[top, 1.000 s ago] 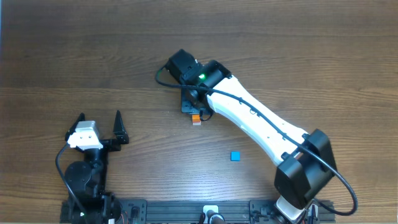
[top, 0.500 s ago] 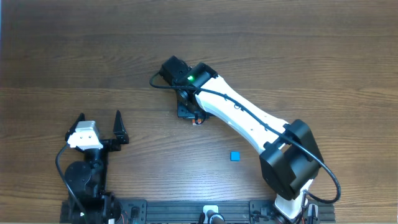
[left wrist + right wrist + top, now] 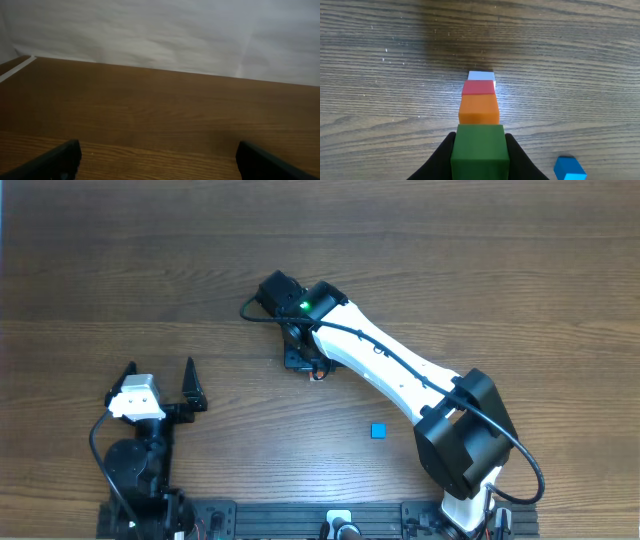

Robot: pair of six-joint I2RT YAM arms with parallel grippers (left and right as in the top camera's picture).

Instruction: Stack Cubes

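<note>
right fingers (image 3: pixel 445 156) clench the green cube (image 3: pixel 480 146) over the orange-red-white stack (image 3: pixel 479 102); the blue cube (image 3: pixel 569 168) lies apart on the desk (image 3: pixel 500 280). left fingers (image 3: pixel 192 383) are spread, holding nothing.

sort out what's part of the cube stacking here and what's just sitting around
In the job: green cube, held in the right gripper; orange cube; red cube; white cube; blue cube, loose on the table.

Sitting around: left gripper, open with nothing in it; white wall.
</note>
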